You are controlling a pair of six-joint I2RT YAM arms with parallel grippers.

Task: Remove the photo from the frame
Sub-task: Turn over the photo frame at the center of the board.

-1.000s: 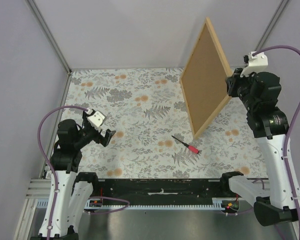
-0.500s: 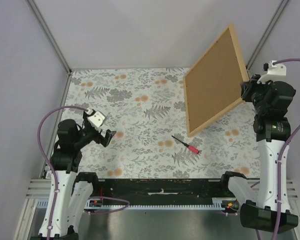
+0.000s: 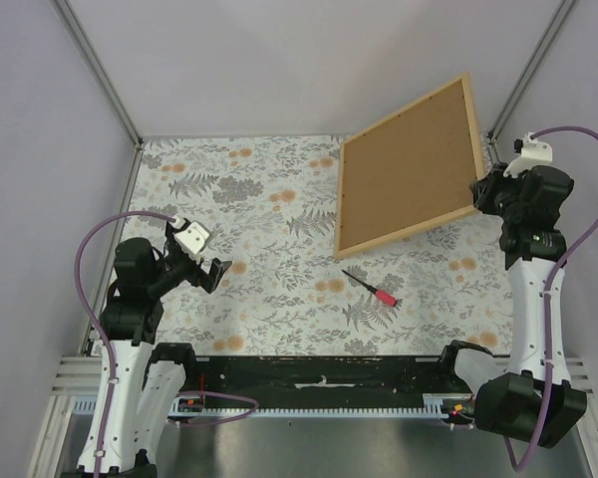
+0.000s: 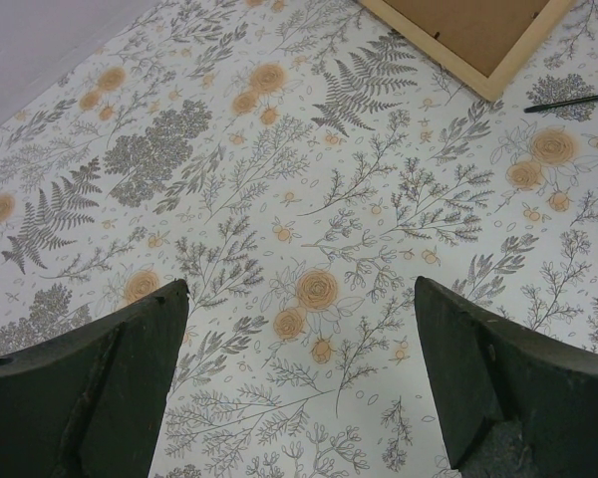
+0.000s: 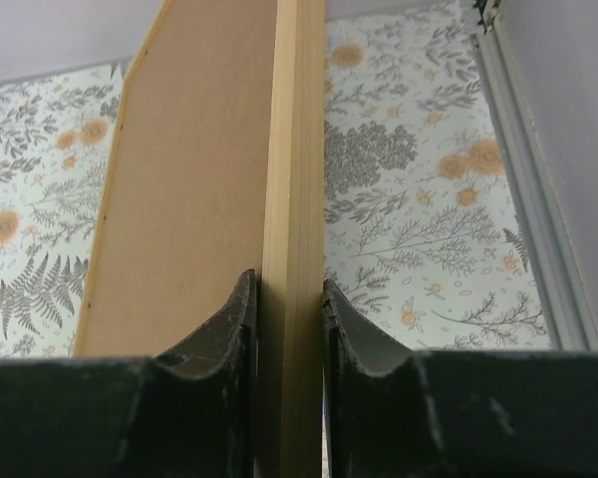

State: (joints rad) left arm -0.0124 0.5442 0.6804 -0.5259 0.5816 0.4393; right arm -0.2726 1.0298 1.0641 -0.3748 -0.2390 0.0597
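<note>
The frame (image 3: 409, 164) hangs tilted at the back right, its brown back board facing up and its low left corner near the table. My right gripper (image 3: 478, 195) is shut on the frame's right edge. In the right wrist view its jaws press both sides of the light wooden strip (image 5: 294, 149), right gripper (image 5: 290, 289), with the brown board (image 5: 194, 149) to the left. My left gripper (image 3: 219, 274) hovers open over the left of the table with nothing between its fingers, left gripper (image 4: 299, 289). A corner of the frame (image 4: 468, 30) shows far ahead of it. The photo is hidden.
A red-handled screwdriver (image 3: 371, 287) lies on the flowered table cover just in front of the frame, and its shaft shows as the screwdriver (image 4: 573, 100) in the left wrist view. Grey walls and a metal rail (image 5: 538, 249) close off the right side.
The frame has swung down from nearly upright to a much flatter tilt, back board up, its low edge moving left. My right gripper shifted right and down. The left arm has not moved.
</note>
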